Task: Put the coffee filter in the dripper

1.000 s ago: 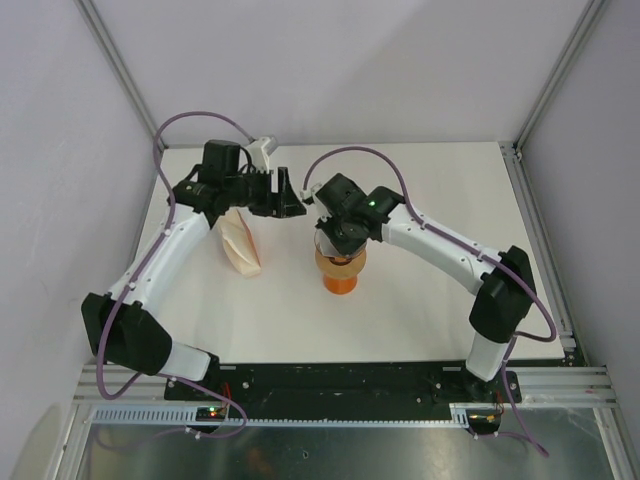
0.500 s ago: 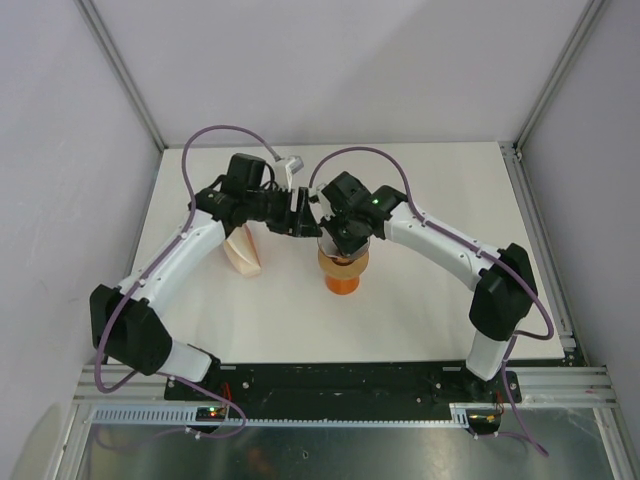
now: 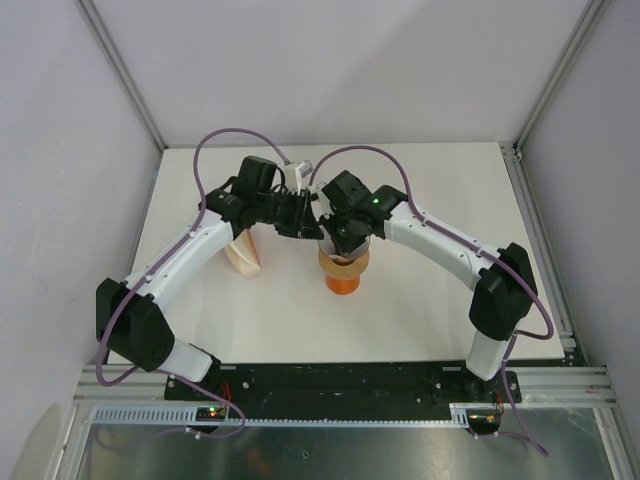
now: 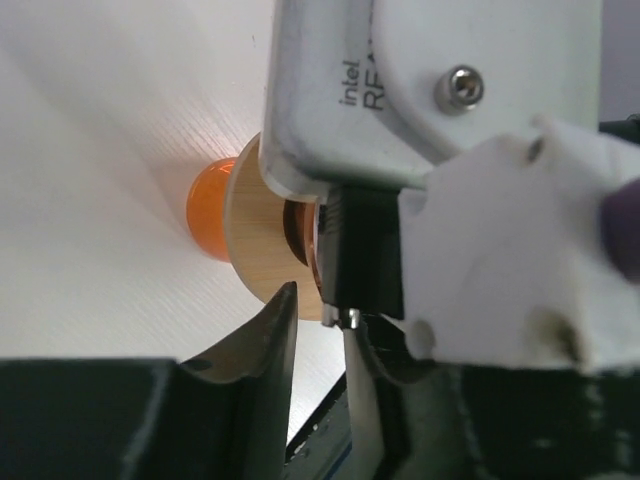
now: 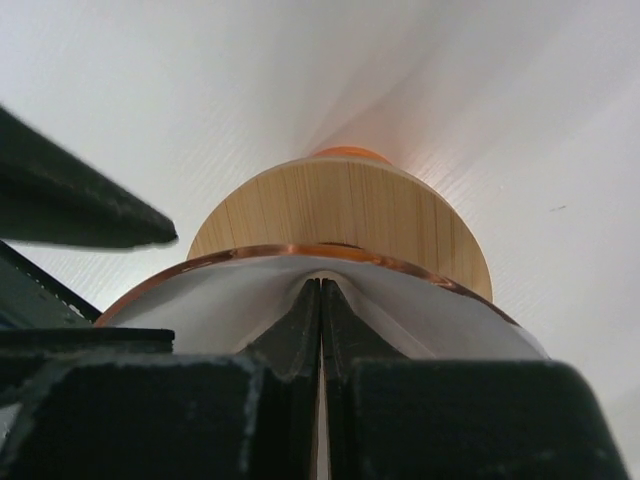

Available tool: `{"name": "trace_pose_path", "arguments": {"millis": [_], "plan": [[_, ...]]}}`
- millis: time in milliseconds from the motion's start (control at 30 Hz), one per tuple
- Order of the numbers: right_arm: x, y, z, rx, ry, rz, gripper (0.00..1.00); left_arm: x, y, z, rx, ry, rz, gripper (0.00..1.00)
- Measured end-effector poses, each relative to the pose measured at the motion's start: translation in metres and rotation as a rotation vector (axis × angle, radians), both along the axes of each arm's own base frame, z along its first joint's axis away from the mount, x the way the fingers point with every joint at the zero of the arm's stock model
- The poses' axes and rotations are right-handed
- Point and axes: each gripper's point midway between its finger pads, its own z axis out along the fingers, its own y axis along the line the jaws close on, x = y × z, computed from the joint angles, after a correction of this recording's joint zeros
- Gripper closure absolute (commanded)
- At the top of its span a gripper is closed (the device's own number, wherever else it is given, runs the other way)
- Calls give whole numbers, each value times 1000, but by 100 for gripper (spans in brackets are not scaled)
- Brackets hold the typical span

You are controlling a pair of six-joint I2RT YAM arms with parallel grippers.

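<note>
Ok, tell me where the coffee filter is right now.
In the right wrist view, the coffee filter is pinched in the shut right hand, sitting inside the dripper rim, just above the wooden disc, mid-table.

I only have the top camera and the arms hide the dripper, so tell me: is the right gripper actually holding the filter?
Observer: Yes. The right wrist view shows the right gripper shut on a fold of the white coffee filter.
Operator: Is the paper in the dripper?
Observer: It appears to lie just inside the orange rim of the dripper, spreading to both sides of the gripper.
Operator: And the left gripper?
Observer: Its wrist view shows the left gripper nearly shut, close beside the right one. I can't tell whether it touches the paper.
</note>
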Motion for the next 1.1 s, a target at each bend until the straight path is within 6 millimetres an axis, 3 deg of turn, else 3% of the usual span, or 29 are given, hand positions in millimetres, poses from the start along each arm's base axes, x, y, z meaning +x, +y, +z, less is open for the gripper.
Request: {"name": "trace_pose_path", "arguments": {"millis": [167, 500, 867, 1100], "plan": [[1, 2, 1, 12, 2, -14, 100, 2, -4, 3, -18, -4, 4, 98], [6, 0, 5, 10, -28, -37, 93, 6, -5, 4, -13, -25, 18, 100], [16, -9, 62, 113, -176, -66, 83, 8, -5, 3, 2, -41, 23, 100], [16, -9, 83, 172, -224, -74, 62, 7, -5, 4, 6, -44, 20, 100]]}}
